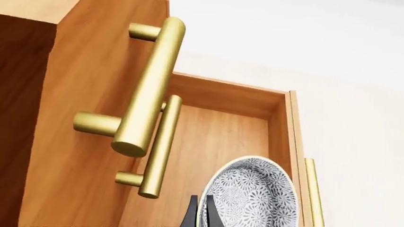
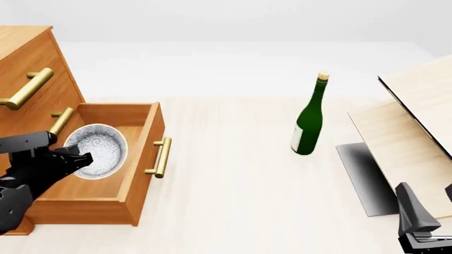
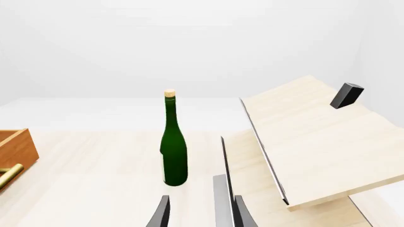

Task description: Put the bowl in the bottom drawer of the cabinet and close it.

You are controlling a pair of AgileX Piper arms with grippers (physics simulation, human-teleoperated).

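Note:
The cabinet (image 2: 28,58) stands at the table's far left with its bottom drawer (image 2: 145,159) pulled out. The speckled white bowl (image 2: 100,149) hangs over the drawer's inside, and my left gripper (image 2: 83,159) is shut on its near rim. In the left wrist view the two fingers (image 1: 192,215) pinch the rim of the bowl (image 1: 252,198), which is tilted over the drawer floor (image 1: 221,137). I cannot tell whether the bowl touches the floor. My right gripper (image 2: 415,214) is low at the right, far from the cabinet, open and holding nothing (image 3: 202,215).
A green wine bottle (image 2: 309,119) stands upright mid-table. A pale wooden board structure (image 2: 416,121) with a dark grey base (image 2: 363,177) fills the right side. The two upper drawers' brass handles (image 1: 151,90) jut out just above the open drawer.

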